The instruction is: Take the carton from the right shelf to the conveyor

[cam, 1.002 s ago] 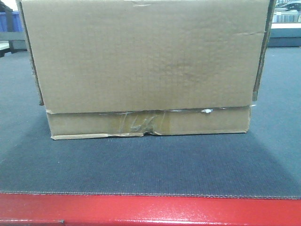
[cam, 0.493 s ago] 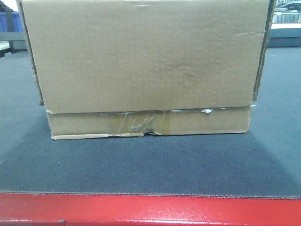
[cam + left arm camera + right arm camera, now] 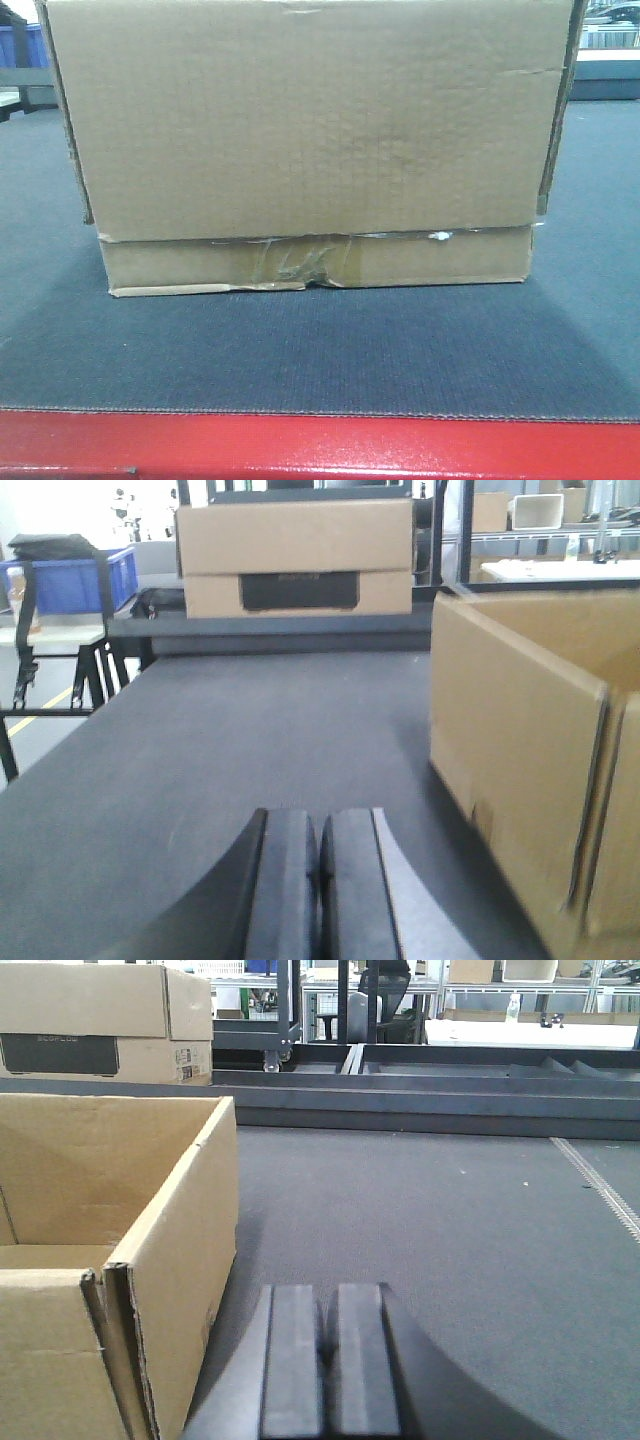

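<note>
The plain brown carton (image 3: 310, 130) rests on the dark grey conveyor (image 3: 320, 350) belt, behind its red front edge, with crinkled tape on its lower strip. Its top is open in both wrist views. My left gripper (image 3: 319, 845) is shut and empty over the belt, just left of the carton (image 3: 520, 760). My right gripper (image 3: 327, 1335) is also shut and empty, just right of the carton (image 3: 110, 1260). Neither touches it. The right shelf is out of view.
Another cardboard box (image 3: 295, 555) with a dark label sits at the far end of the belt. A blue bin (image 3: 70, 580) stands on a black frame to the left. Dark metal rails (image 3: 420, 1090) cross behind the belt.
</note>
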You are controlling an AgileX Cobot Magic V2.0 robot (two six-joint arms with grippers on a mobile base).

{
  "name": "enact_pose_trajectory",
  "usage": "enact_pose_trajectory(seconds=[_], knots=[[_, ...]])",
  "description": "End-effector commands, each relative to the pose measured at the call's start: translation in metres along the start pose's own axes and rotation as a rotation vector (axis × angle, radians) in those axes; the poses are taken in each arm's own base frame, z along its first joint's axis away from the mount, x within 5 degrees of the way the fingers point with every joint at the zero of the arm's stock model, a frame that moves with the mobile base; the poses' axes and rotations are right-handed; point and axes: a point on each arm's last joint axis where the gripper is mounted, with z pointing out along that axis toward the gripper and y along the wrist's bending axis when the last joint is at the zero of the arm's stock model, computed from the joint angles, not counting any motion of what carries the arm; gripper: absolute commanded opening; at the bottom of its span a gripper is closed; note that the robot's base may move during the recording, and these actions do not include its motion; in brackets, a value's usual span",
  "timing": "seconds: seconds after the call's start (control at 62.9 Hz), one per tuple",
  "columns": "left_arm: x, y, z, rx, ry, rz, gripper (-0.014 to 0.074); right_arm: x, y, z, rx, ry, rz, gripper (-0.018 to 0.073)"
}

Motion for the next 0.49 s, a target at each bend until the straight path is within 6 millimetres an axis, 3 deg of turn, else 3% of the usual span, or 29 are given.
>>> enact_pose_trajectory(seconds=[0.0, 0.095, 0.477], knots=[[0.020, -0.002, -0.001, -0.002, -0.026, -0.002, 0.0011, -0.003, 0.000, -0.002, 0.003, -0.034, -0.018, -0.0059], [0.045, -0.005, 0.004, 0.014, 0.001, -0.043, 0.0011, -0.003, 0.000, -0.002, 0.003, -0.034, -0.018, -0.0059], [0.046, -0.005, 0.004, 0.015, -0.004, -0.046, 0.0011, -0.003, 0.000, -0.002, 0.002, -0.041, -0.018, -0.0059]])
